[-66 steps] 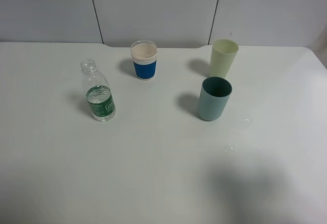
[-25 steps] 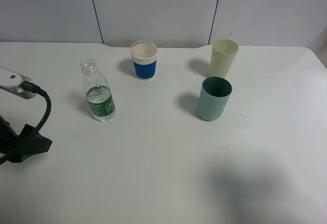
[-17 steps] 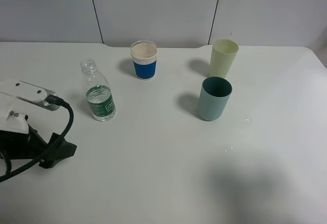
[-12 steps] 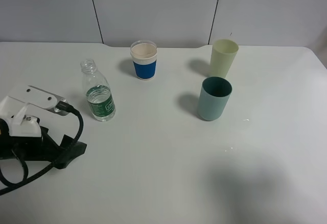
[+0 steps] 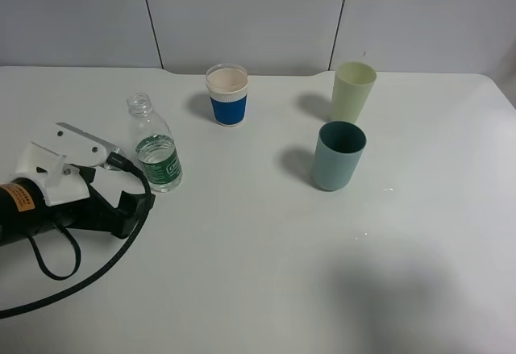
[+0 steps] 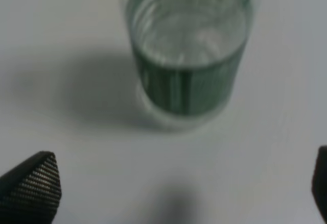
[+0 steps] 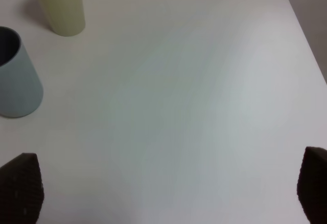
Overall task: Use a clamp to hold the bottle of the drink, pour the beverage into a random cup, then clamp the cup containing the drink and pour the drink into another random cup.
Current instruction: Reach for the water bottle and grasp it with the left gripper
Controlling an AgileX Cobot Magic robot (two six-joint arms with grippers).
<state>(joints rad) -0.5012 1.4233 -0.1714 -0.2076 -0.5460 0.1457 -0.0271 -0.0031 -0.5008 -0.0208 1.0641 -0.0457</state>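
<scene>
I had the left gripper point(image 6: 176, 188) spread wide just beside the clear plastic, green-labelled bottle point(image 5: 156, 154), which stood upright on the white table's point(image 5: 242, 273) left part. My right gripper point(image 7: 166, 188) also stood wide.

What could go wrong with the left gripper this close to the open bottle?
The water bottle has no cap and is part full, so a bump from the open left gripper could tip it and spill water. The arm's black cable curves close to the bottle's base and might drag against it.
</scene>
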